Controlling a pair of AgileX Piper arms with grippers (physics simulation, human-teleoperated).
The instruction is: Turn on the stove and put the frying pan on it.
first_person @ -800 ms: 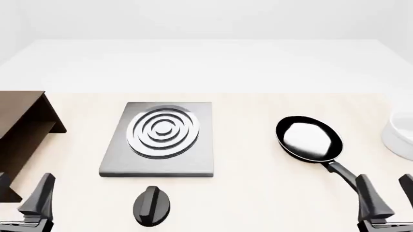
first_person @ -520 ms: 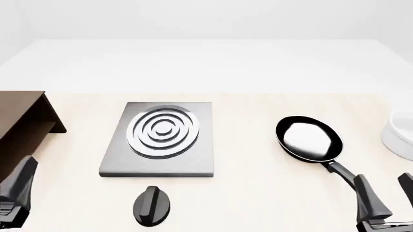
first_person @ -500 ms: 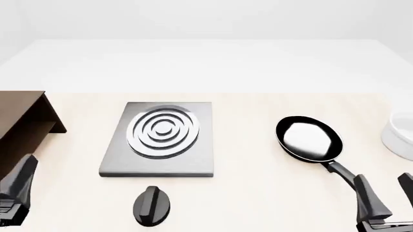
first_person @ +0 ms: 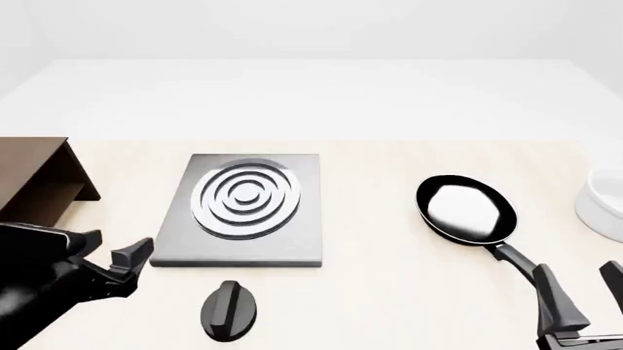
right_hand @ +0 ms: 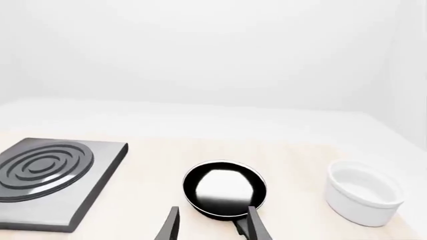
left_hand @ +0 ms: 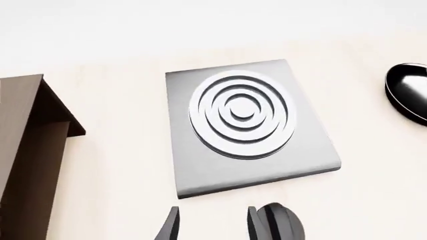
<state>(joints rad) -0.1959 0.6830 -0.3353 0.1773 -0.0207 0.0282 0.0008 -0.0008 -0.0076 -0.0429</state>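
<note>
The stove (first_person: 241, 209) was seen flat on the table (first_person: 389, 292), and everything else is placed from it. Its black knob (first_person: 230, 310) lay on the table just in front of the stove's near edge, apart from the slab. The frying pan (first_person: 465, 209) rested on the table well to the right of the stove, its handle pointing away from the stove toward the near right corner. A white bowl (first_person: 602, 202) stood farther right still, and a brown shelf (first_person: 34, 182) was to the stove's left.

Compared with half a second earlier, the left gripper (first_person: 136, 257) had been swung inward and forward, so that it was now near the stove's front left corner; its fingers (left_hand: 171, 227) were held apart, empty. The right gripper (first_person: 584, 302) was unchanged in place, far to the stove's right, fingers spread, beside the pan's handle end without gripping it. Stove, knob and pan had not been moved.
</note>
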